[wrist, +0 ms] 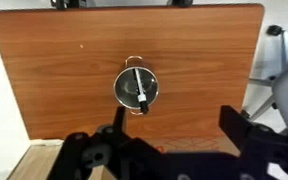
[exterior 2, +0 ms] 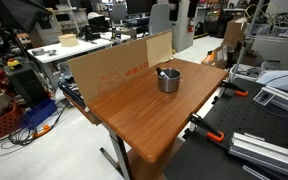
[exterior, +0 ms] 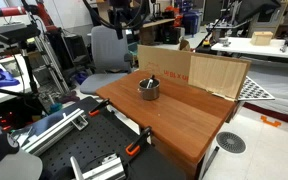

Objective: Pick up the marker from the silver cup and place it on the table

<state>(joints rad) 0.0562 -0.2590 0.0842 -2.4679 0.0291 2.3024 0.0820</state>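
Thin whitish-grey marker w/ a dark end lies inside the squat shiny silver metal cup, slanting across its dark inside; in the wrist view the pale body runs nearly rim to rim, dark tip toward the lower edge. In an exterior view the marker leans on the cup wall, one end poking just over the rim. Nothing else visible in the cup. Cup stands upright approx. mid-way across the large reddish-brown wooden worktop, seen in both exterior views, and nearer the far side, where a tall brown cardboard sheet stands on edge along the worktop; cup & cardboard are apart, not touching. The same cardboard shows from another angle. Black gripper hangs above the worktop, well clear of the cup, marker not held; jaws spread wide, nothing betw. them. At the near edge an orange-handled clamp grips a black perforated board beside the worktop; another clamp sits on the same board. Behind, a white table w/ a box.
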